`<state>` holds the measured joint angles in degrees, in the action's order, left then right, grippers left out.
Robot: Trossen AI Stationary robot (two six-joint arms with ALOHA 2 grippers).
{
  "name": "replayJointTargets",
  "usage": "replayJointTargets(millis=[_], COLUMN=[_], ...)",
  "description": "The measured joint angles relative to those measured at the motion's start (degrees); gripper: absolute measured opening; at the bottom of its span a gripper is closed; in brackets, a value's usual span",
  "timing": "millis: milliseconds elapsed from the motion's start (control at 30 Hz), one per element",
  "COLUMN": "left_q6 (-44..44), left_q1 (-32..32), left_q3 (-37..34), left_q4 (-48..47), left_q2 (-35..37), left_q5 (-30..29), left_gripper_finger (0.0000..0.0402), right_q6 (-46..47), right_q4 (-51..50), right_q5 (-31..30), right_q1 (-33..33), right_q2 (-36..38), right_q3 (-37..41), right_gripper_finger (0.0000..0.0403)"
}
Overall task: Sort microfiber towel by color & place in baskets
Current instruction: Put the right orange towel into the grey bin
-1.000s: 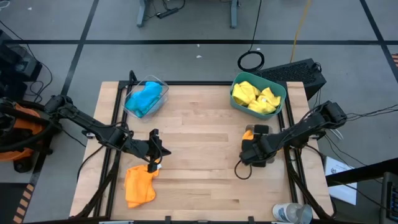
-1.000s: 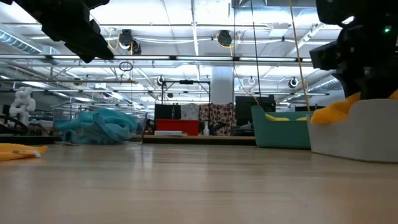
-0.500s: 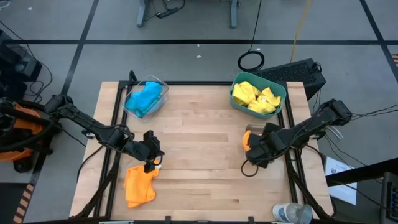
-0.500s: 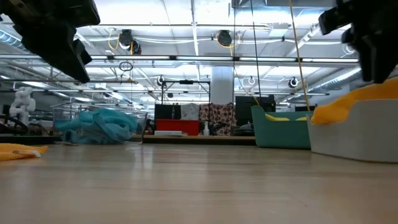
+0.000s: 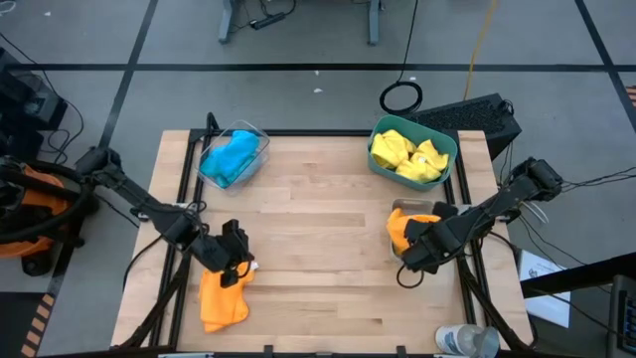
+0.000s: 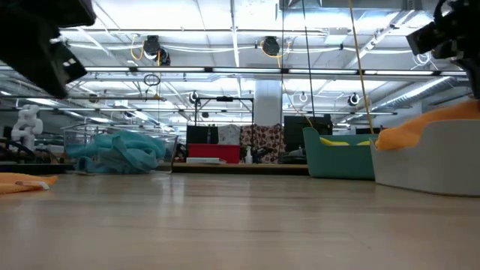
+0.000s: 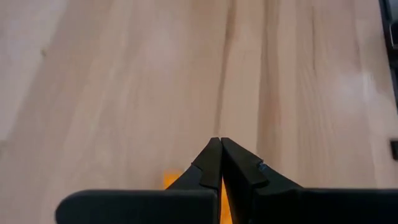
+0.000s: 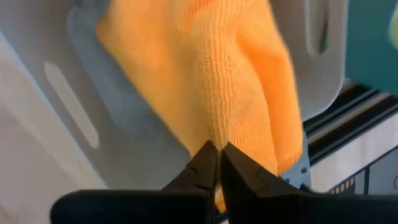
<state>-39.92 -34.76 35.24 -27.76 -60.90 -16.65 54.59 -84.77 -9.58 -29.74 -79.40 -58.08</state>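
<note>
One orange towel (image 5: 221, 300) lies flat on the table near the near-left corner and also shows in the low view (image 6: 21, 182). My left gripper (image 5: 239, 268) (image 7: 216, 143) hangs shut just above that towel's far edge, clear of it. The other orange towel (image 5: 407, 227) (image 8: 230, 74) sits in the small grey basket (image 6: 427, 161), with a fold draped over the rim. My right gripper (image 5: 405, 249) (image 8: 216, 147) is shut and raised over the near part of this basket. Blue towels (image 5: 231, 159) fill the clear basket. Yellow towels (image 5: 407, 154) fill the teal basket (image 5: 449, 149).
The clear basket (image 5: 256, 139) stands at the far-left corner and the teal basket at the far-right corner. Bare wood spreads across the table's middle (image 5: 318, 239). A black rail frames the tabletop (image 5: 467, 288). A clear bottle (image 5: 467, 341) lies off the near-right corner.
My left gripper has moved toward the near-left, ending over the far edge of the orange towel on the table. My right gripper has risen and drawn back toward the near-right, uncovering the orange towel in the grey basket. That towel has been pulled up; the one on the table has not shifted.
</note>
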Motion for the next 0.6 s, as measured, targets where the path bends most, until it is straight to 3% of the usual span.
replayJointTargets(millis=[333, 467, 600], left_q6=[-10.9, -14.5, -17.4], left_q1=[-5.8, -8.0, -10.1], left_q3=[0.0, 0.0, 0.0], left_q4=[-6.1, -8.8, -9.9], left_q2=[0.0, 0.0, 0.0], left_q5=[1.9, 1.4, 0.1], left_gripper_finger=[0.0013, 0.0013, 0.0013], right_q6=[-8.5, -10.5, -10.2], right_q4=[7.8, 15.3, 22.4], right_q5=[-15.0, -18.7, -18.5], right_q1=[1.6, 3.3, 5.0], right_q2=[0.0, 0.0, 0.0], right_q3=[-3.5, 0.4, 7.2], right_gripper_finger=[0.0003, 0.0002, 0.0001])
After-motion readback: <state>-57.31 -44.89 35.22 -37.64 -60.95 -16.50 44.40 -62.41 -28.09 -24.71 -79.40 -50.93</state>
